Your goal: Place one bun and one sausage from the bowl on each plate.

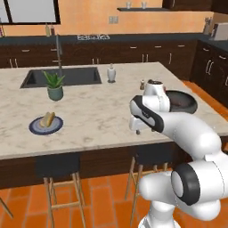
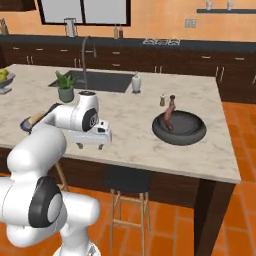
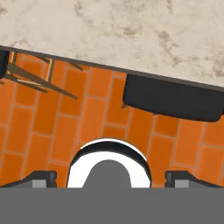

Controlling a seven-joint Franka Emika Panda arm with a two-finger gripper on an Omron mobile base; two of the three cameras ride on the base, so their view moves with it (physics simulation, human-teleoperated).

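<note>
In the left base view the blue-grey plate (image 1: 46, 125) lies on the marble table (image 1: 98, 111) with a bun (image 1: 48, 119) on it; the dark bowl (image 1: 181, 100) sits far right. In the right base view the bowl (image 2: 179, 129) holds a sausage (image 2: 169, 118), and the tool (image 2: 93, 145) hangs empty at the table's near edge. In the hand view its fingertips (image 3: 43, 178) stand wide apart over a stool (image 3: 173, 104) and what seems tiled floor (image 3: 87, 113).

Orange walls (image 1: 89, 20), terracotta tile floor (image 2: 165, 230), dark cabinets (image 1: 133, 53).

i'm looking over the island counter (image 1: 98, 111).
bowl (image 2: 179, 129) is sitting to my right holding a sausage (image 2: 169, 116); plate (image 1: 46, 125) with a bun (image 1: 48, 119) is lying left, before the plant (image 1: 54, 85).
</note>
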